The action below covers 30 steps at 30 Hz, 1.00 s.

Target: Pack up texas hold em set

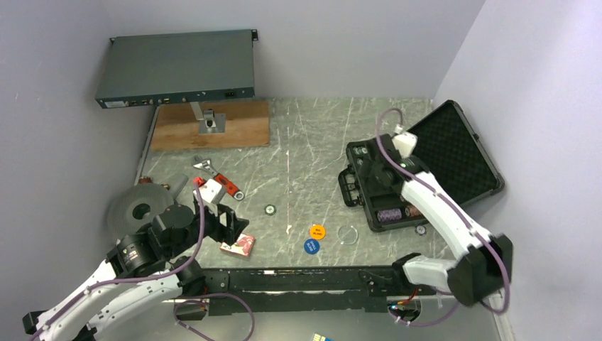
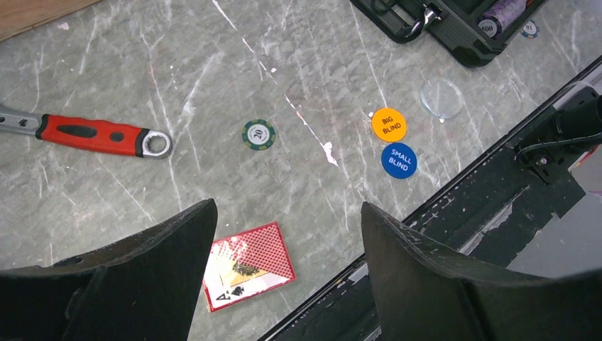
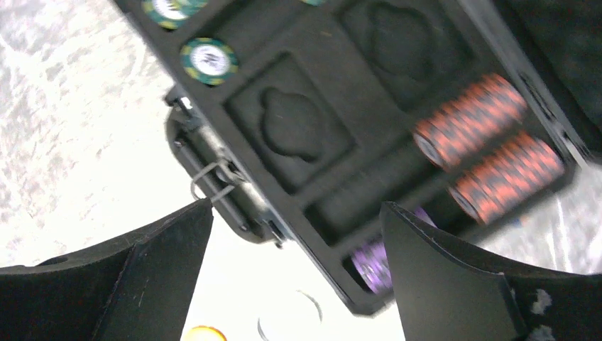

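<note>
Grey marbled table (image 1: 312,142), pale walls close on three sides.

The black case (image 1: 454,153) lies open, lid laid back, with its foam tray directly under the right gripper (image 3: 297,209). That gripper's fingers are spread wide with nothing between them. The right arm reaches forward from its base, elbow bent, wrist tipped down over the tray.
- To the gripper's right are two orange-and-grey chip rows (image 3: 468,121).
- A purple chip row (image 3: 369,263) is partly hidden behind its right finger.
- Ahead and left, a green pair (image 3: 208,60) sits in a slot.
- The wrist view is blurred, so chip markings can't be read. From above, the arm covers much of the tray.

The red card deck (image 2: 248,273) lies flat just below the left gripper (image 2: 287,213), one edge hidden behind the left finger. This gripper's jaws are also wide and empty, and they don't touch the deck. The left arm is folded low, wrist angled down.
- Ahead of it lies a lone green chip (image 2: 258,134).
- Ahead and right, the orange disc (image 2: 389,124) reads BIG BLIND and the blue disc (image 2: 398,160) reads SMALL BLIND. The two sit just beside each other.
- A clear disc (image 2: 441,98) lies beyond them.
- Ahead and left is a red-handled wrench (image 2: 99,135), its far end cut off by the frame.
- Well beyond are a wooden board (image 1: 213,128) and a grey rack box (image 1: 177,71).
</note>
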Tool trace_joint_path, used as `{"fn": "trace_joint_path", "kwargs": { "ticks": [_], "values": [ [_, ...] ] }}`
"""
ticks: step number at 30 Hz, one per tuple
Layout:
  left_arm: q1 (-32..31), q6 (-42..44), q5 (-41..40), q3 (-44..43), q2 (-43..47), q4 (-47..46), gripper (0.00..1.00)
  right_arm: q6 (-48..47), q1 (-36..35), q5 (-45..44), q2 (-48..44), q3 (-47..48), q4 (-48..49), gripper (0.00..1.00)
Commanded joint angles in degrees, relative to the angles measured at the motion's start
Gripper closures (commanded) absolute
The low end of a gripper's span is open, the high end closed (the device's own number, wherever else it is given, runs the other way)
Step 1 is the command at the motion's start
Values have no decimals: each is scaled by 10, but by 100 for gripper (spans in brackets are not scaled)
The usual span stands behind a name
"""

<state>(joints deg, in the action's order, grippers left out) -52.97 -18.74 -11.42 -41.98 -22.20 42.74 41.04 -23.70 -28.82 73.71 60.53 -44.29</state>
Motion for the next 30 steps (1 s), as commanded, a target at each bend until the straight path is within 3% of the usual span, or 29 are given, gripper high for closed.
{"fn": "trace_joint_path", "kwargs": {
  "ticks": [1,6,8,10,11,16,19,25,30],
  "values": [
    [-2,4,6,1,18,-10,20,204,5,-111,-113,-52,-171,12],
    [-4,6,10,3,35,-12,20,411,11,-162,-170,-87,-337,25],
    [-5,6,10,3,39,-12,20,462,11,-161,-159,-93,-389,49],
    [-6,6,12,3,41,-12,20,473,15,-157,-142,-98,-416,61],
    [-7,6,12,3,42,-12,20,473,19,-148,-138,-104,-416,63],
    [-9,5,5,3,52,-9,20,497,48,-134,-170,-155,-380,63],
    [-10,3,-3,3,60,-7,20,479,118,-146,-176,-186,-327,62],
    [-11,7,7,6,72,-12,20,344,261,-147,-152,-201,-164,64],
    [-16,6,8,6,73,-12,20,254,347,-107,-153,-234,-49,52]
  ]
}}
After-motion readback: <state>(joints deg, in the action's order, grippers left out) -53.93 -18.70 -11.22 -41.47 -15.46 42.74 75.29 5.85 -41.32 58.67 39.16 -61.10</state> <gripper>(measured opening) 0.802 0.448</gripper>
